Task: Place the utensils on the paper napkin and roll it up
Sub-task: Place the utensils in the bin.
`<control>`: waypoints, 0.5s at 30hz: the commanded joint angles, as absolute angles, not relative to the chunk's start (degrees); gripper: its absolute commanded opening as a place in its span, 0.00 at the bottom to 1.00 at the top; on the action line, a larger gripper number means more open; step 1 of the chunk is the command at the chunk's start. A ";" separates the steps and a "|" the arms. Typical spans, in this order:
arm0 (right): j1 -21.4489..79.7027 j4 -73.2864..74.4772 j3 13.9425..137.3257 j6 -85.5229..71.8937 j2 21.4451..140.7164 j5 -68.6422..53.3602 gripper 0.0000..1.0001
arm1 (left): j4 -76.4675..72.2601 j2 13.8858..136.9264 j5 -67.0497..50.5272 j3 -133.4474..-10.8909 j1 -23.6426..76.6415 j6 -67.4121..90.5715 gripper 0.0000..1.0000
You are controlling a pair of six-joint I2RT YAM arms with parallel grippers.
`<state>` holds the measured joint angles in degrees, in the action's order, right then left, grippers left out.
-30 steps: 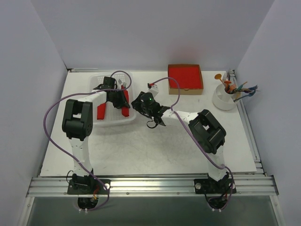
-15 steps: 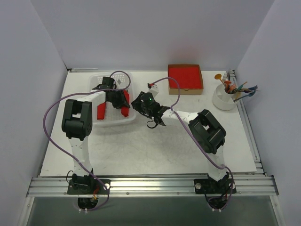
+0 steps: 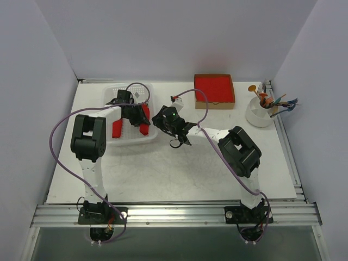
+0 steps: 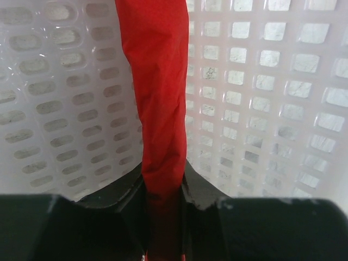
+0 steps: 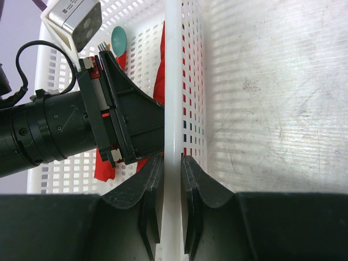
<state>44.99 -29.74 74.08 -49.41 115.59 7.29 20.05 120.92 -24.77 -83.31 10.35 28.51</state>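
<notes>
A white basket [image 3: 130, 141] sits on the worktop [image 3: 179, 174], and everything close to the action is inside it or at its rim. The paper napkin [image 4: 157, 81], rolled into a narrow red stick, lies inside along the basket's right wall. The left hand [image 4: 163, 185] is closed on the roll, with a finger pressed to each side. A second red roll with a teal spoon head [image 5: 118, 41] lies further left in the basket, apart from the first. The right hand [image 5: 173, 163] is clamped on the basket's right rim, one finger inside the wall and one outside. That wall stands between the right hand and the held roll. Well right of the basket are a cardboard tray of red napkins [image 3: 214, 89] and a white cup of colourful cutlery [image 3: 260, 114].

Since a second ago the left wrist has drifted slightly toward the basket's left side. The right arm and both rolls have not visibly moved.
</notes>
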 commanded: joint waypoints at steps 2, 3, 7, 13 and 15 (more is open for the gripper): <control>45.18 -29.88 74.35 -48.60 112.50 9.40 0.00 | 15.56 120.59 -22.68 -78.76 10.64 29.70 0.33; 45.18 -29.88 74.36 -48.60 112.50 9.40 0.00 | 15.03 120.41 -22.68 -78.58 10.72 29.79 0.34; 45.35 -29.71 74.44 -48.60 112.59 9.58 0.00 | 14.51 120.32 -22.59 -77.96 10.90 30.06 0.39; 45.44 -29.62 74.71 -48.60 112.76 9.49 0.00 | 13.62 119.71 -21.53 -76.55 11.07 30.50 0.42; 45.44 -29.53 74.71 -48.60 112.85 9.41 0.00 | 14.15 119.88 -20.66 -76.73 11.08 29.89 0.42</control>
<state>44.99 -29.71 74.08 -49.41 115.59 8.03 13.02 118.80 -24.64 -78.56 10.28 31.33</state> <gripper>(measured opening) 0.163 0.414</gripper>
